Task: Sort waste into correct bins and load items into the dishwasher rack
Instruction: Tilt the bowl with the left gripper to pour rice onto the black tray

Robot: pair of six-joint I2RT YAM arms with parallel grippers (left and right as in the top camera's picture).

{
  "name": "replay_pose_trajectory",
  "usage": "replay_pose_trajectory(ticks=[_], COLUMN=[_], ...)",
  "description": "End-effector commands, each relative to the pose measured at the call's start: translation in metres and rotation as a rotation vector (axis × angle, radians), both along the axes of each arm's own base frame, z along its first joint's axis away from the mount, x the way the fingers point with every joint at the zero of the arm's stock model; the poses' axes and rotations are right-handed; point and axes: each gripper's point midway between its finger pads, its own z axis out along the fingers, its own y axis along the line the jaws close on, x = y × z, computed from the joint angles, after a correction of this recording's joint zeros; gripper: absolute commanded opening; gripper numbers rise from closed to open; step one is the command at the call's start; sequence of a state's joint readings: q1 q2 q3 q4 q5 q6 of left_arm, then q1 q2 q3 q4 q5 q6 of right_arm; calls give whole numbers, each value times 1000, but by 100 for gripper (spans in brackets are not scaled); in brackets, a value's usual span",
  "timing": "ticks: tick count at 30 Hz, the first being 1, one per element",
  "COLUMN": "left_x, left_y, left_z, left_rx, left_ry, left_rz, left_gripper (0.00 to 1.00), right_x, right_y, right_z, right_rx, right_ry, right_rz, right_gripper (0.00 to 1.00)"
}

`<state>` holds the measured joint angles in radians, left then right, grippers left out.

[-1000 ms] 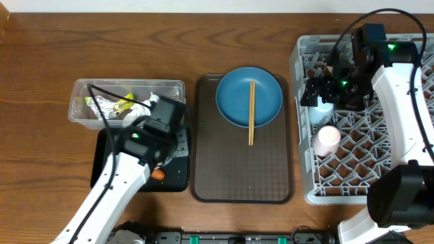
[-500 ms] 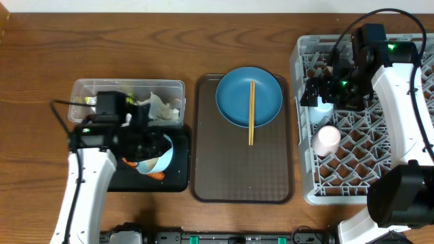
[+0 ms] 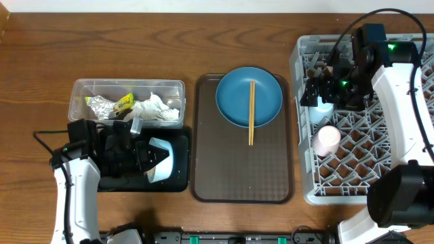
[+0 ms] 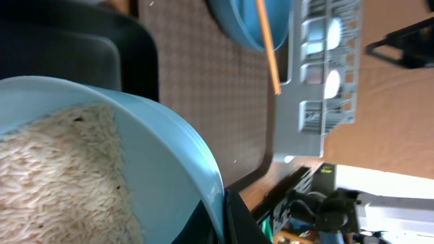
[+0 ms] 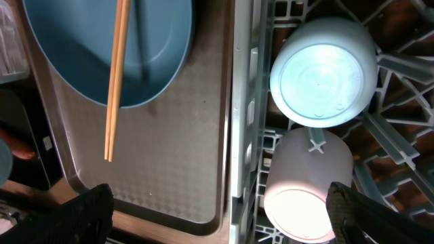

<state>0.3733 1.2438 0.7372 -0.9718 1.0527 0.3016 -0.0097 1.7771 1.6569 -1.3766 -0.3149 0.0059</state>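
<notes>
My left gripper is shut on the rim of the white bowl, which is tipped on its side over the black tray bin. In the left wrist view the rim sits pinched between my left gripper's fingers, and white rice lies inside. The clear tub holds tissues and a foil wrapper. Chopsticks lie across the blue plate. My right gripper hangs open over the rack's left edge, above the pink cup and the light blue cup.
The brown serving tray sits between the bins and the rack, with the plate at its far end. Both cups stand upside down in the rack's left part. The left arm's cable loops over the table at the left of the black tray.
The left arm has swung back to the left, uncovering the tub, and the bowl has tipped onto its side over the black tray. The right arm has not moved.
</notes>
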Motion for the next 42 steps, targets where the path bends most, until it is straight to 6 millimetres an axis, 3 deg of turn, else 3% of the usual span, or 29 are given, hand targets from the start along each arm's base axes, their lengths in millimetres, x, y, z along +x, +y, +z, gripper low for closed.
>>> replay_pose_trajectory(ticks=[1, 14, 42], left_x=[8, 22, 21], left_y=[-5, -9, -10], left_z=[13, 21, 21], left_rx=[-113, -276, -277], left_ry=[-93, -126, -122], left_rz=[-12, -8, -10], left_gripper=[6, 6, 6], right_x=[3, 3, 3], right_y=[2, 2, 2], right_z=[2, 2, 2], right_rx=[6, 6, 6], right_ry=[-8, -8, -8], right_rz=[8, 8, 8], right_gripper=[99, 99, 99])
